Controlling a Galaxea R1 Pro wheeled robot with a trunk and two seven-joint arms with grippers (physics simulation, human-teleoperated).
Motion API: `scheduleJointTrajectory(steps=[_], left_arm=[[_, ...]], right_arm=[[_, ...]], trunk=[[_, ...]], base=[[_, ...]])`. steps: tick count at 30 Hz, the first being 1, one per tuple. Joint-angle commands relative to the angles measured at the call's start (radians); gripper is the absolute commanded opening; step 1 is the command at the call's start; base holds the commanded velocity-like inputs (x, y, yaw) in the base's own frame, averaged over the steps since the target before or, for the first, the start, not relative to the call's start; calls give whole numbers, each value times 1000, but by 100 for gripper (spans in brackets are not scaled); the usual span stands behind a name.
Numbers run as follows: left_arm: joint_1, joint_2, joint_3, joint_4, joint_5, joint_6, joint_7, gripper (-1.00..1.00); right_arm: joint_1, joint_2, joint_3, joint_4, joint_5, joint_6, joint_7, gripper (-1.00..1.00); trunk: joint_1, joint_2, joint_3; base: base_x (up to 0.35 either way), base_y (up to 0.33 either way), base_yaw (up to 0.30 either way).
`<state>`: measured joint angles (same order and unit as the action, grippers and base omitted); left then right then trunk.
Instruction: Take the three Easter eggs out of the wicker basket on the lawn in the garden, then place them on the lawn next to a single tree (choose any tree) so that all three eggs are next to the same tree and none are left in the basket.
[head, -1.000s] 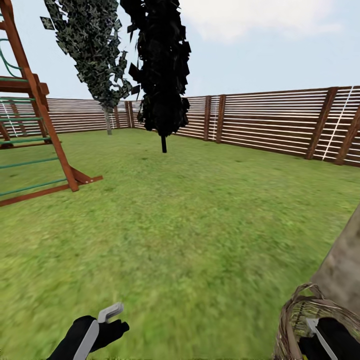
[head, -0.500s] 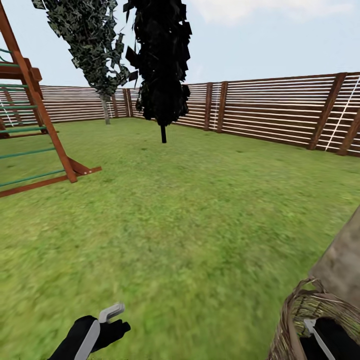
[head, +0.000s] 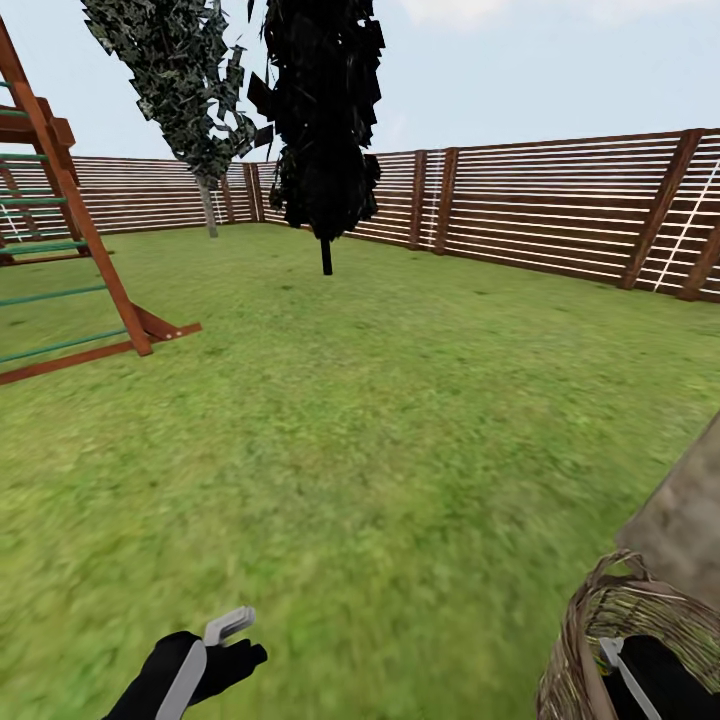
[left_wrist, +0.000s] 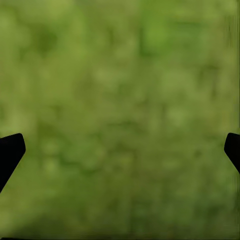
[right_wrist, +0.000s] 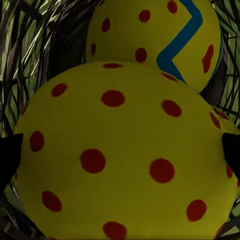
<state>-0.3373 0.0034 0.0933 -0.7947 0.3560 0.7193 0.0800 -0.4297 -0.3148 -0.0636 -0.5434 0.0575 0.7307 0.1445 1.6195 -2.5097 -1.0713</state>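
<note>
While the right gripper (right_wrist: 120, 150) is down inside the basket (head: 585, 640), its two dark fingertips (right_wrist: 9, 157) are seen wide apart, one on each side of a big yellow egg (right_wrist: 125, 155) with red dots, so the gripper is open around that egg; whether the tips touch it cannot be told. Just behind it a second egg (right_wrist: 155, 40) is seen, with red dots and a blue zigzag band, and the woven wall of the basket is seen around both. From the head view, the right arm is seen reaching into the basket at the low right corner, and the eggs are hidden there. Right behind the basket, a thick pale grey-brown trunk (head: 685, 520) is seen at the right edge. The left gripper (head: 228, 628) is held low over the lawn (head: 380, 420), well apart from the basket. Its tips (left_wrist: 11, 152) are seen far apart with only blurry grass between them, so it is open and nothing is held. Farther off, a brown climbing frame (head: 70, 250) with green rungs is seen on the left, two dark narrow trees (head: 320, 120) are seen at the back, and a wooden fence (head: 560, 215) is seen around the lawn.
</note>
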Motion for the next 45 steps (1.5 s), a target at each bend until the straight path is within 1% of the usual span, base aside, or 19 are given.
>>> scheduleJointTrajectory(steps=[1,20,24,31,34,42,45], left_arm=[[0,0,0,-2,11,5,9,100],[0,0,0,4,11,5,8,100],[0,-8,0,4,11,5,8,100],[0,-8,-1,13,11,4,8,100],[0,-15,-1,18,9,3,8,100],[0,-16,-1,19,9,3,8,100],[-1,-17,-1,21,9,5,9,100]], right_arm=[[0,0,-4,-1,14,3,7,-100],[1,-3,-5,-1,13,4,6,-100],[0,-3,-5,-1,13,4,6,-100],[0,-4,-5,0,11,8,8,-100],[0,-4,-5,0,10,6,8,-100],[1,-7,-7,0,11,11,10,-100],[0,-9,-7,0,11,12,10,-100]], trunk=[[0,0,-1],[0,0,-1],[0,0,-1],[0,0,-1],[0,0,-1],[0,0,-1],[-2,0,11]], base=[[0,0,0],[0,0,0],[0,0,0],[0,0,0],[0,0,0],[0,0,0],[0,0,0]])
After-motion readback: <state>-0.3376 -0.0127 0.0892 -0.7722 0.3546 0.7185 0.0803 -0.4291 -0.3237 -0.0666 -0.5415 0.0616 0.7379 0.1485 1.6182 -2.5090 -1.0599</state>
